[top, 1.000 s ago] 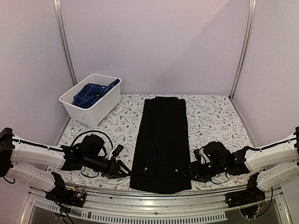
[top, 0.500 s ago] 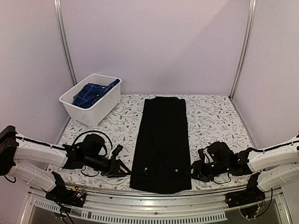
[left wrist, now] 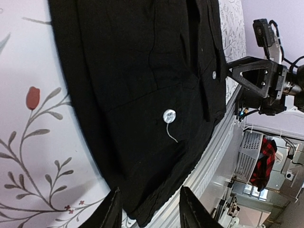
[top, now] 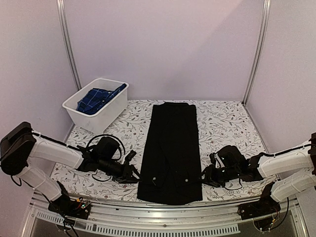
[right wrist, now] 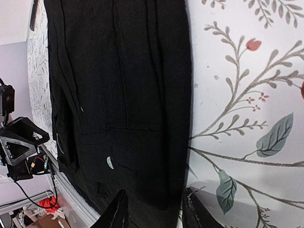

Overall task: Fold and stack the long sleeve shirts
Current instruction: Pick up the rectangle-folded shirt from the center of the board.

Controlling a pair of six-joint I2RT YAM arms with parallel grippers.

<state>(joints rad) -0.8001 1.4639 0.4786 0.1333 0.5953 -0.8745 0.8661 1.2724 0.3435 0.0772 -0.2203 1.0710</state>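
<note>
The black shirt point(top: 171, 148) lies as a long narrow strip down the middle of the table, its near end at the front edge. It fills the left wrist view point(left wrist: 142, 85), with a pale button, and the right wrist view point(right wrist: 123, 95). My left gripper point(top: 134, 174) is open, low at the shirt's near left corner; its fingertips are at the shirt's left side edge. My right gripper point(top: 204, 177) is open at the near right edge, its fingertips straddling that edge. The blue plaid shirt point(top: 96, 98) lies crumpled in the white tub point(top: 98, 114) at the back left.
The floral tablecloth point(top: 222, 123) covers the table. The metal front rail point(top: 158, 217) runs just beyond the shirt's near hem. Upright frame posts point(top: 69, 44) stand at the back corners.
The left gripper has slid inward along the table toward the black shirt's left edge, the right one mostly back along its right edge. The left arm has moved farther right. The shirt has not moved.
</note>
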